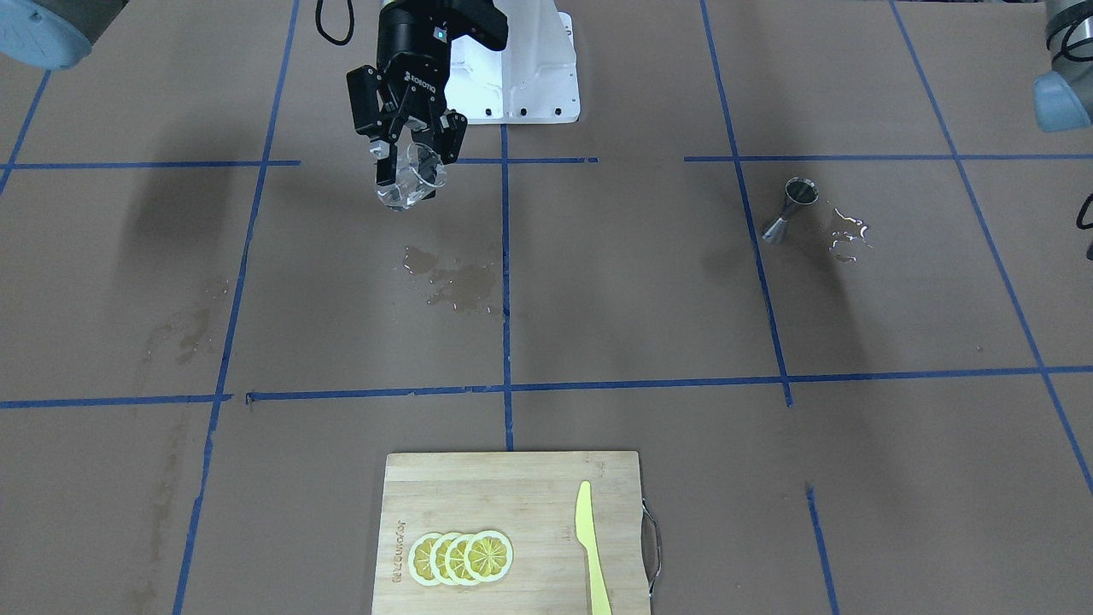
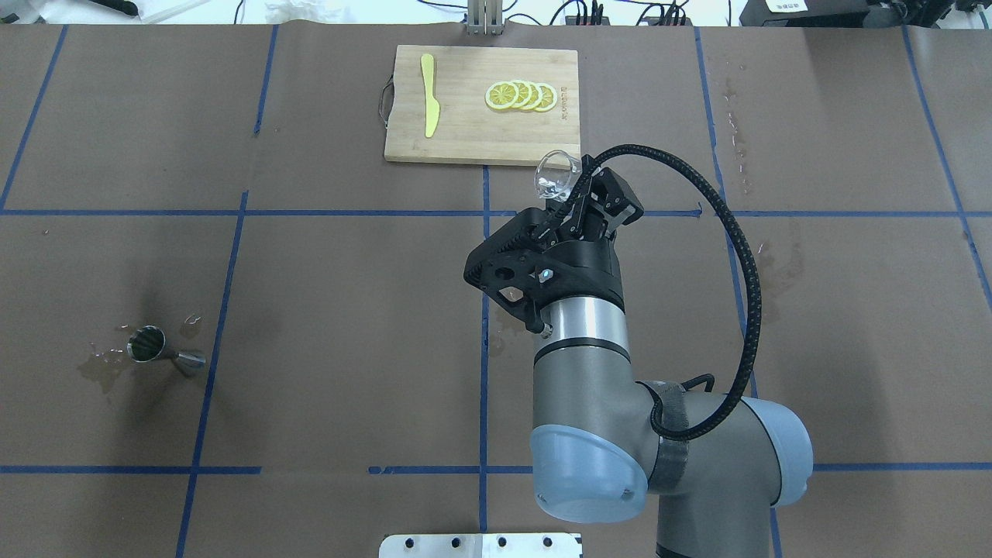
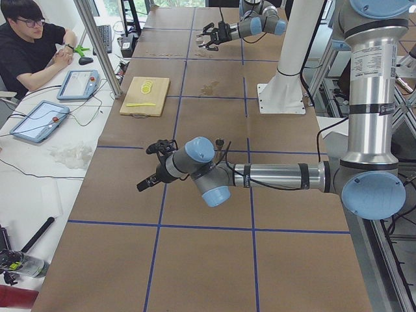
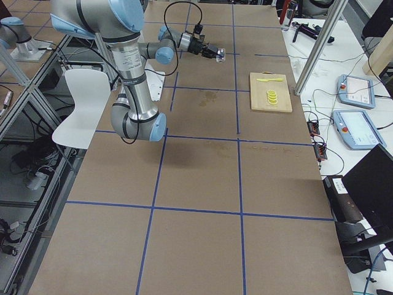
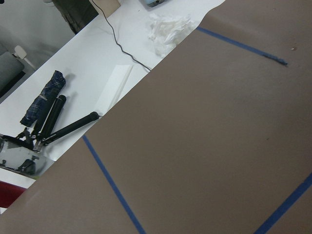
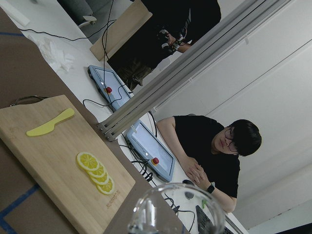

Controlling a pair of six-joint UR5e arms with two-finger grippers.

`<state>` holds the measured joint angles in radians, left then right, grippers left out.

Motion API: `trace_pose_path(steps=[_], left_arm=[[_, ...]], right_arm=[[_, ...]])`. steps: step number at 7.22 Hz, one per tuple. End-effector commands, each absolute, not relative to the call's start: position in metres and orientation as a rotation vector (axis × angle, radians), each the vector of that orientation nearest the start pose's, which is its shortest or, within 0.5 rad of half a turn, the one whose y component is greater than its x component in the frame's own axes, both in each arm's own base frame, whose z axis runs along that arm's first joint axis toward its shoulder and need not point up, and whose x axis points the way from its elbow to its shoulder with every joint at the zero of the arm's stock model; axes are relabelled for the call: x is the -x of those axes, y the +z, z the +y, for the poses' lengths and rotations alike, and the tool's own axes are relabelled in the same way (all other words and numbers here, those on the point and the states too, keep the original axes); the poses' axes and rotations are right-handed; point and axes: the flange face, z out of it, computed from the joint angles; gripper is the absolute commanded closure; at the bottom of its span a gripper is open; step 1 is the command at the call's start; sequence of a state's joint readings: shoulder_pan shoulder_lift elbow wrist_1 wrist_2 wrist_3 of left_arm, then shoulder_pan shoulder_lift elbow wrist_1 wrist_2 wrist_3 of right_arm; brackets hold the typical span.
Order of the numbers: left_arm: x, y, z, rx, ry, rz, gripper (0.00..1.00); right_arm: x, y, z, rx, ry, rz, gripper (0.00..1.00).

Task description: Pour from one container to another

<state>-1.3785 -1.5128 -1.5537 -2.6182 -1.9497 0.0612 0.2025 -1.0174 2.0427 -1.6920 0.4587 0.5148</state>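
Right pincer (image 2: 575, 192) clamped on clear glass (image 2: 556, 177), held above desk (image 2: 349, 294), mouth tipped away from robot. Jigger (image 2: 155, 347) sits well apart from glass, toward robot's left. Left pincer (image 3: 156, 170) nearer jigger; cannot tell whether apart or together.

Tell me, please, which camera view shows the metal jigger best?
The exterior front-facing view: the jigger shows unobstructed, its double-cone shape clear. The overhead exterior view shows both its cones too. The side views show it tiny at best; the wrist views miss it.
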Motion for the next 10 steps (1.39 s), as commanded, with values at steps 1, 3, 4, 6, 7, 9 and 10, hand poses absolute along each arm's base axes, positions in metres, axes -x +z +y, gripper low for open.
trace_pose_path(steps=[1,3,4,6,7,9,10], left_arm=[[0.055,0.604,-0.504,-0.916,0.311,0.319,0.0],[0.068,0.651,-0.507,-0.752,0.262,0.313,0.0],[0.069,0.66,-0.501,-0.722,0.259,0.324,0.0],[0.053,0.669,-0.513,-0.471,0.258,0.491,0.0],[0.043,0.674,-0.508,-0.327,0.243,0.633,0.0],[0.032,0.68,-0.502,-0.135,0.182,0.803,0.0],[0.03,0.687,-0.497,-0.019,0.128,0.873,0.0]], right_arm=[[0.467,0.138,-0.323,-1.296,-0.229,-0.044,1.0],[0.468,0.14,-0.322,-1.295,-0.229,-0.047,1.0],[0.468,0.14,-0.322,-1.295,-0.229,-0.046,1.0],[0.468,0.144,-0.322,-1.292,-0.233,-0.041,1.0],[0.468,0.144,-0.322,-1.292,-0.233,-0.041,1.0],[0.468,0.144,-0.322,-1.292,-0.224,-0.048,1.0],[0.468,0.144,-0.322,-1.292,-0.224,-0.048,1.0]])
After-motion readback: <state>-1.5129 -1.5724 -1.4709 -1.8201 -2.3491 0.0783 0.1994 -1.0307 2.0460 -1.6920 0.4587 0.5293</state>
